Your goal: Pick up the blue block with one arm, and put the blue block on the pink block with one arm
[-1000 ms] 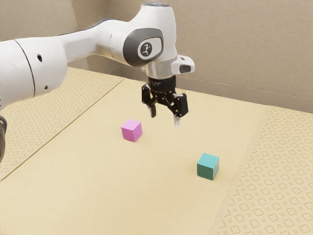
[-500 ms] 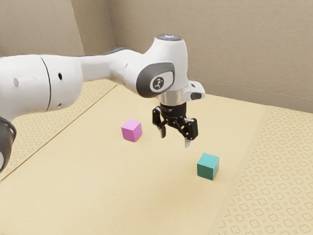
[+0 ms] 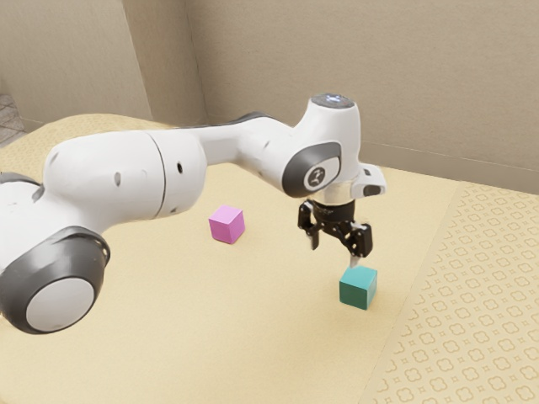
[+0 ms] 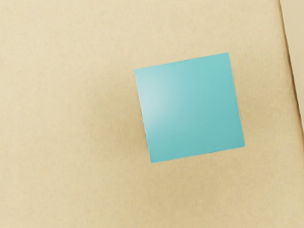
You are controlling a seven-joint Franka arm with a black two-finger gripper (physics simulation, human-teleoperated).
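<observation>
The blue block [image 3: 358, 287], a teal-blue cube, rests on the tan table toward the exterior view's right. My black gripper [image 3: 336, 255] hovers open just above it and a little to its left, with nothing between the fingers. From the wrist camera the blue block [image 4: 189, 107] appears as a flat square directly below my hand. The pink block [image 3: 226, 225] sits on the table to the exterior view's left of the gripper, apart from the blue one.
The plain tan tabletop [image 3: 210, 320] is bordered by patterned strips on the exterior view's right [image 3: 455, 337] and far left. A beige wall [image 3: 438, 76] runs behind the table. My white arm [image 3: 168, 177] stretches above the table's left part.
My gripper has travelled to the exterior view's right and downward, from near the pink block to just above the blue block. Both blocks have stayed where they were.
</observation>
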